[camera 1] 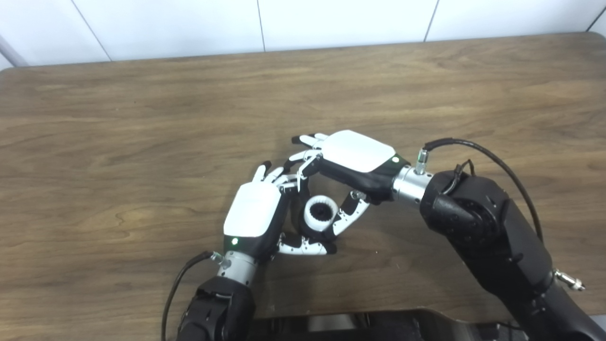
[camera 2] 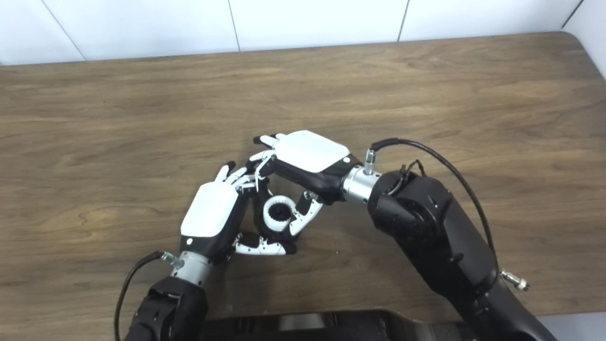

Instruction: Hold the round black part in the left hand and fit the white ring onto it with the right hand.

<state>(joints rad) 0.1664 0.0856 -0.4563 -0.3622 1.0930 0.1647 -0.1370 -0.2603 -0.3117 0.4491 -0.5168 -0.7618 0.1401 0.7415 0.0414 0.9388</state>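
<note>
Round black part [camera 1: 301, 219] — mostly hidden; only a dark sliver shows between the left hand [camera 1: 255, 213] and the white ring [camera 1: 320, 214]. Whether the ring is seated on it or merely against it: cannot tell. Left hand palm side and its contact with the part are covered by its own white back shell. Right hand [camera 1: 352, 158] fingertips merge with the left hand's — which touch the ring is unclear. Both arms cut off at the bottom edge.
</note>
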